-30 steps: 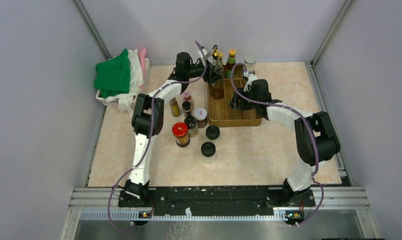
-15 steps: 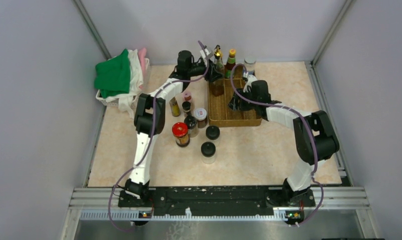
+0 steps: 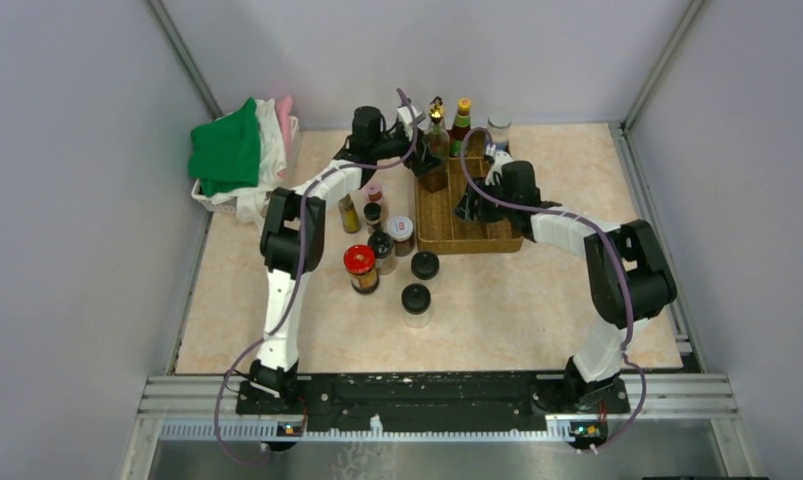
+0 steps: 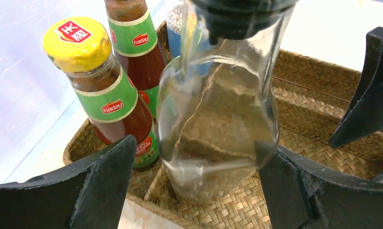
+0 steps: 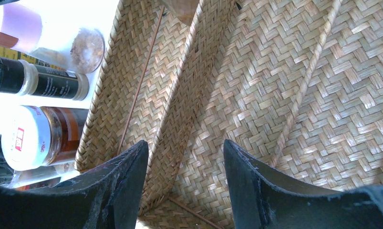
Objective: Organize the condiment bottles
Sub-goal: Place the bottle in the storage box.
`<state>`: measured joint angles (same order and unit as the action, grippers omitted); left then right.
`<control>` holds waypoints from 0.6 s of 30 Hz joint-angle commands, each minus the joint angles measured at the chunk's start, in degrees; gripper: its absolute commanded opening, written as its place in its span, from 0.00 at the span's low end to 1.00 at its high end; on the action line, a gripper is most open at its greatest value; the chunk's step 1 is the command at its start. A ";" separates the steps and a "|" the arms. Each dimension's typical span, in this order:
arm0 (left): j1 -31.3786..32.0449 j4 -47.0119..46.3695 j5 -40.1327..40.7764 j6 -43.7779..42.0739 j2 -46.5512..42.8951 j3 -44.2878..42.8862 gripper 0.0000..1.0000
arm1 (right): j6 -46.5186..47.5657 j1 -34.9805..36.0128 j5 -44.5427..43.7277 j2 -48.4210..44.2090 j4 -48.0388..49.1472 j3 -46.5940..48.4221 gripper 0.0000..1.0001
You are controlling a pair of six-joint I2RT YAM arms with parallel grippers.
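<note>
**Surroundings.** The left gripper point(image 4: 199, 149) has a yellow-capped sauce bottle point(image 4: 108, 95) just outside its left finger, and a second sauce bottle point(image 4: 134, 45) stands behind that one. Both stand in the woven tray point(image 4: 318, 90). The tall clear bottle point(image 4: 218, 119) stands upright on the tray floor directly between the fingers and fills the view ahead. The jaws are spread wide. The left finger is clear of the glass, contact at the right finger cannot be determined, and nothing is gripped.

The right gripper point(image 5: 184, 157) has its jaws partly spread astride a tray divider point(image 5: 180, 109). Tray floor shows between the divider and the right finger, so nothing is clamped. Beyond its left finger, outside the tray wall, are a white-capped jar point(image 5: 29, 138), a black-capped shaker point(image 5: 41, 81) and a pink-capped bottle point(image 5: 17, 26).

**Pose.** The left arm point(image 3: 297, 225) is stretched far forward with its wrist turned sideways toward the tray's far corner. The right arm point(image 3: 617, 265) is bent at the elbow and reaches inward, with its gripper pointing down into the tray.

**Materials.** The tray is brown plaited wicker in a herringbone weave. The clear bottle is smooth glass with a dark collar. The sauce bottles carry green labels. The fingers are matte black.
</note>
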<state>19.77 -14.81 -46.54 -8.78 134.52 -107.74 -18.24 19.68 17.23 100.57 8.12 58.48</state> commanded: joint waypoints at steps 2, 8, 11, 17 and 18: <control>-0.14 -1.42 2.40 -2.22 -8.22 3.71 0.99 | -0.72 -0.35 0.79 -1.97 1.34 -0.92 0.59; -0.16 -1.84 8.99 -0.94 -16.85 11.63 0.99 | -0.73 0.03 -0.24 -6.24 -0.93 -2.30 0.59; -0.24 0.42 14.41 0.61 -23.44 17.19 0.99 | 1.29 1.82 -4.62 -9.11 -5.85 -1.33 0.58; 0.02 4.39 25.29 6.08 -39.75 33.20 0.94 | 7.76 10.16 -12.68 -14.45 -19.19 2.63 0.59; 0.05 5.30 27.43 7.62 -42.07 35.73 0.92 | 7.71 10.97 -12.25 -15.55 -19.89 2.31 0.60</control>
<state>19.68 -11.84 -28.18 -6.00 102.19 -79.92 -14.02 26.65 8.40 90.56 -4.71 58.02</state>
